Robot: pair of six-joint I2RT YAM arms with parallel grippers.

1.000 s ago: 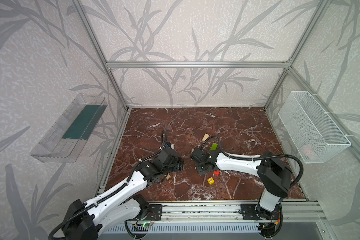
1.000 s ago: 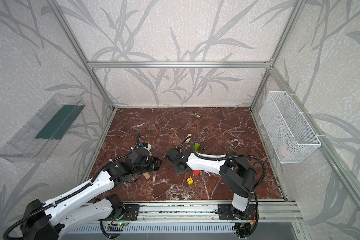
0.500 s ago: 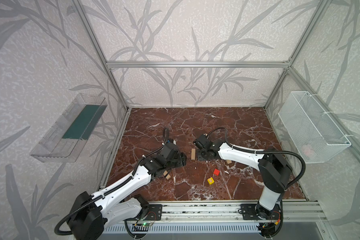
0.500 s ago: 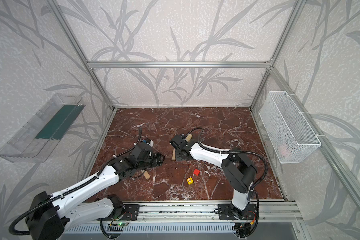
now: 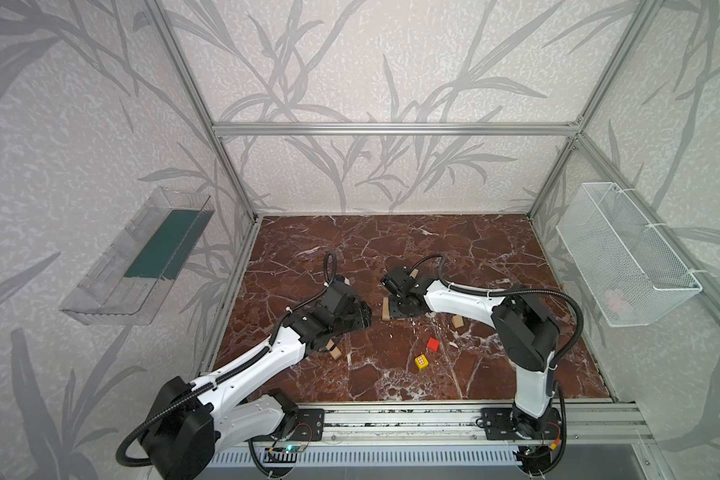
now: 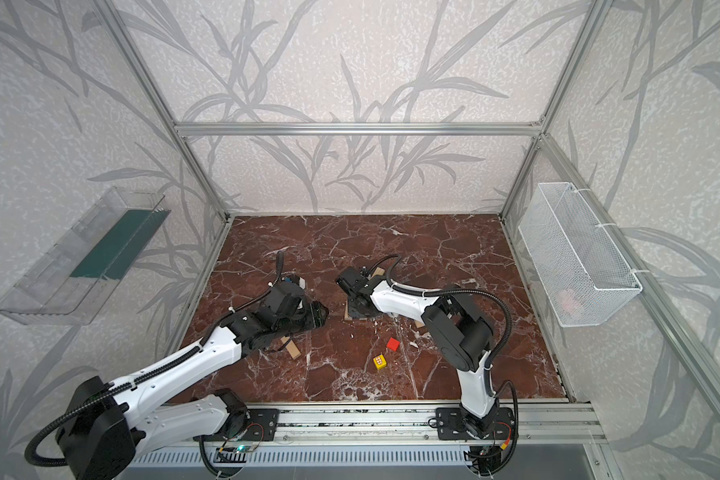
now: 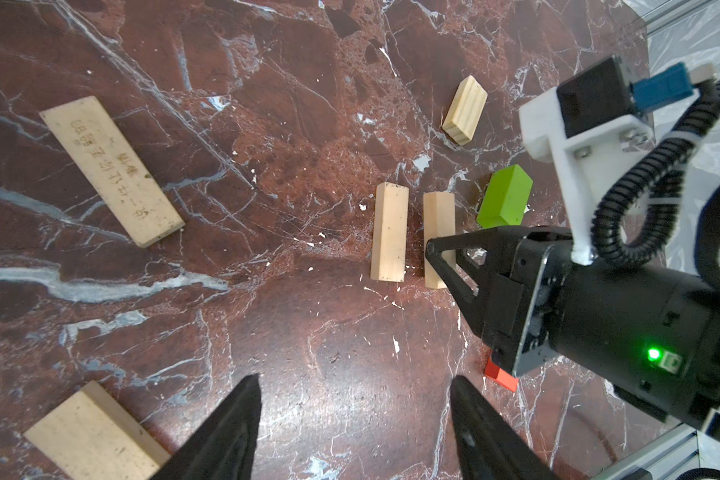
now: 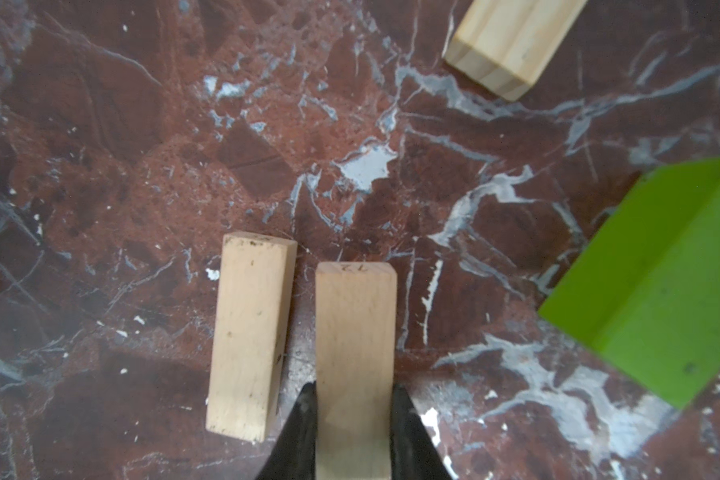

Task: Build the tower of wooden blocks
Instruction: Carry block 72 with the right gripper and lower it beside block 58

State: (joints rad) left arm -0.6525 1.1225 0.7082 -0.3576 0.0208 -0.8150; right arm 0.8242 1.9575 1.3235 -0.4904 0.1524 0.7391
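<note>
Red marble surface (image 5: 391, 249), walled on three sides, its front open. A clear tray (image 5: 113, 291) on one wall holds a dark green sheet (image 5: 163, 245). A wire basket (image 5: 624, 253) opposite holds something pink (image 5: 616, 299), too blurred to name. My left gripper (image 7: 354, 380) hangs partly open, empty. My right gripper (image 8: 354, 399) pinches a tan bar (image 8: 354, 316) just beside a second tan bar (image 8: 250, 332) mid-surface. The green bar (image 8: 657, 282), red cube (image 5: 433, 344) and yellow cube (image 5: 421, 361) lie loose nearby.

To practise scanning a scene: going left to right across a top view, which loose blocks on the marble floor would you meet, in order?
Left block → tan bar → yellow cube → red cube → right block. Blocks partly hidden by the right arm are left out.
</note>
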